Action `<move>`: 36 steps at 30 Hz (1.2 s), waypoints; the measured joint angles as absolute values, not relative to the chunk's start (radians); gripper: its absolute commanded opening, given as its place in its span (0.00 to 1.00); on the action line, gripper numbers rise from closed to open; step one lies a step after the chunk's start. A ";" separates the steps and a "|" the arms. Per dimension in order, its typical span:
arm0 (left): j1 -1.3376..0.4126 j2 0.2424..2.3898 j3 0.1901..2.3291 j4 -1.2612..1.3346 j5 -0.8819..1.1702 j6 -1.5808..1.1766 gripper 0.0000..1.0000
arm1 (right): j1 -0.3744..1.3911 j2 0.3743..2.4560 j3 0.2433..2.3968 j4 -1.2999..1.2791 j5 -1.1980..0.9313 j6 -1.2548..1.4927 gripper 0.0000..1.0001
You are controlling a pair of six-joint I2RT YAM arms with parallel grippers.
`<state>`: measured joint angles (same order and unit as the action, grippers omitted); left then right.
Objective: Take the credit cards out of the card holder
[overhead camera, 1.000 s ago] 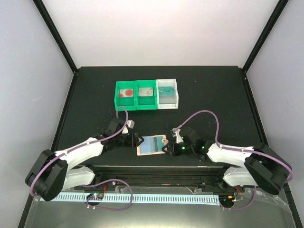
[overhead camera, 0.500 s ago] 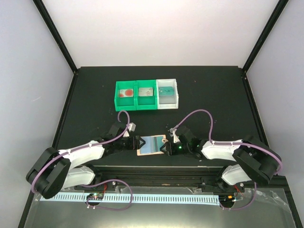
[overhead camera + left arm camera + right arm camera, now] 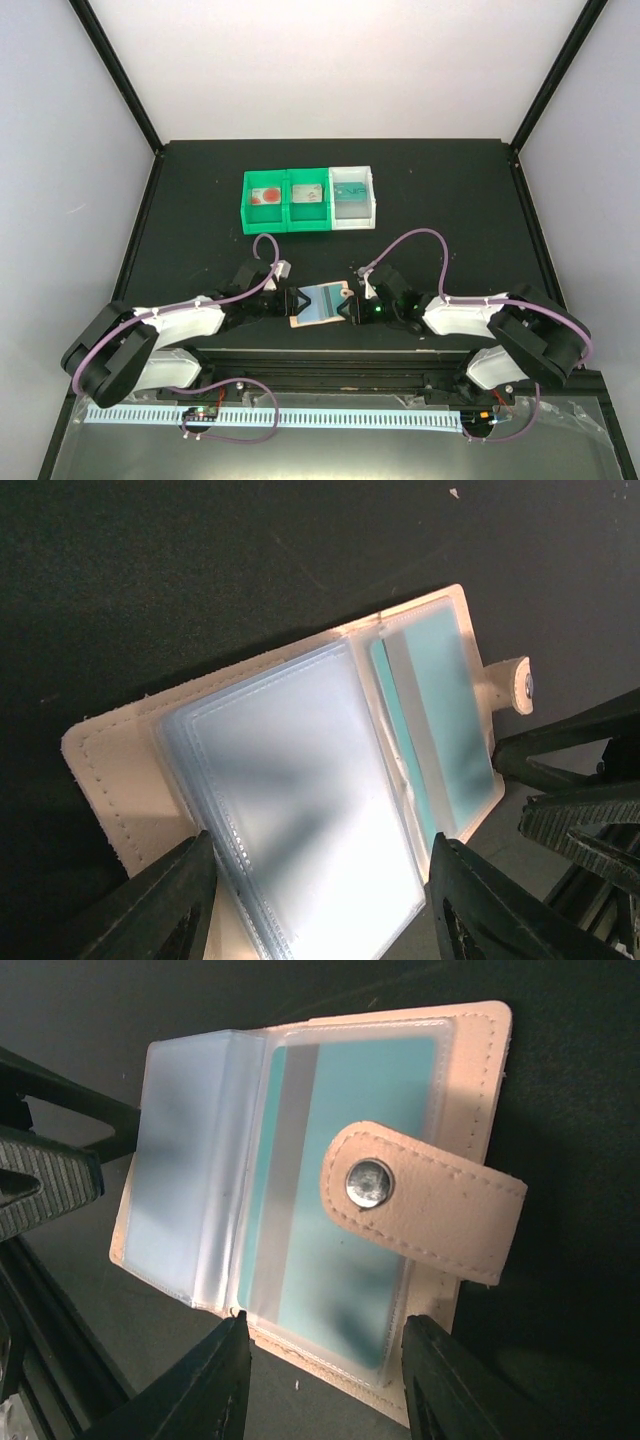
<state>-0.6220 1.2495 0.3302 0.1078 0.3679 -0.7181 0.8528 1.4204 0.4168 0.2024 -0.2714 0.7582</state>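
The tan card holder [image 3: 320,303] lies open on the black table between my two grippers. Clear sleeves [image 3: 300,800] fan from its middle. A teal credit card [image 3: 350,1210] sits in the right pocket, and the snap tab [image 3: 420,1210] is folded over it. My left gripper [image 3: 293,303] is open, with its fingers [image 3: 170,900] on either side of the sleeves at the holder's left edge. My right gripper [image 3: 350,308] is open too, straddling the near edge of the pocket half, one of its fingers [image 3: 200,1380] by the sleeve fold. More cards lie in the bins.
Three small bins stand in a row at the back: two green bins [image 3: 285,214] and a white bin [image 3: 353,212]. They hold a white-and-red card [image 3: 266,194], a grey card [image 3: 309,193] and a teal card [image 3: 351,192]. The arm bases and a rail [image 3: 320,360] line the near edge.
My left gripper has moved right, up to the holder's left edge, and its jaws have narrowed a little. My right gripper has edged left. The holder has turned slightly.
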 measured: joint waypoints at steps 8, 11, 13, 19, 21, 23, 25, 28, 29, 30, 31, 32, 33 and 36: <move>-0.626 1.252 0.325 0.125 0.367 -0.723 0.60 | 0.853 1.426 0.417 0.218 -0.245 0.774 0.44; -0.627 1.253 0.325 0.127 0.367 -0.726 0.60 | 0.853 1.437 0.419 0.237 -0.246 0.789 0.45; -0.628 1.257 0.325 0.131 0.366 -0.727 0.60 | 0.853 1.445 0.419 0.253 -0.248 0.797 0.45; -0.630 1.259 0.325 0.136 0.365 -0.729 0.60 | 0.853 1.455 0.419 0.281 -0.254 0.822 0.45; -0.632 1.259 0.325 0.137 0.365 -0.730 0.60 | 0.853 1.460 0.419 0.294 -0.260 0.833 0.44; -0.638 1.263 0.325 0.141 0.365 -0.733 0.60 | 0.853 1.462 0.418 0.308 -0.271 0.844 0.44; -0.641 1.277 0.325 0.159 0.367 -0.734 0.60 | 0.853 1.462 0.416 0.317 -0.276 0.852 0.44; -0.644 1.285 0.325 0.175 0.366 -0.735 0.60 | 0.852 1.462 0.413 0.328 -0.284 0.863 0.44; -0.644 1.285 0.325 0.175 0.366 -0.736 0.60 | 0.852 1.462 0.412 0.330 -0.288 0.866 0.44; -0.645 1.285 0.325 0.176 0.366 -0.736 0.60 | 0.852 1.462 0.411 0.334 -0.291 0.868 0.44; -0.646 1.285 0.325 0.176 0.365 -0.736 0.59 | 0.852 1.460 0.409 0.339 -0.293 0.871 0.44; -0.647 1.286 0.325 0.177 0.364 -0.736 0.60 | 0.852 1.458 0.405 0.345 -0.296 0.874 0.44; -0.648 1.288 0.325 0.180 0.364 -0.737 0.60 | 0.852 1.457 0.403 0.350 -0.299 0.875 0.44; -0.650 1.296 0.325 0.192 0.363 -0.737 0.59 | 0.852 1.453 0.396 0.356 -0.303 0.878 0.44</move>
<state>-0.6502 1.2964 0.3248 0.1925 0.3630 -0.7368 0.8520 1.4528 0.3958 0.3561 -0.3031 0.8783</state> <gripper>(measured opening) 0.596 0.444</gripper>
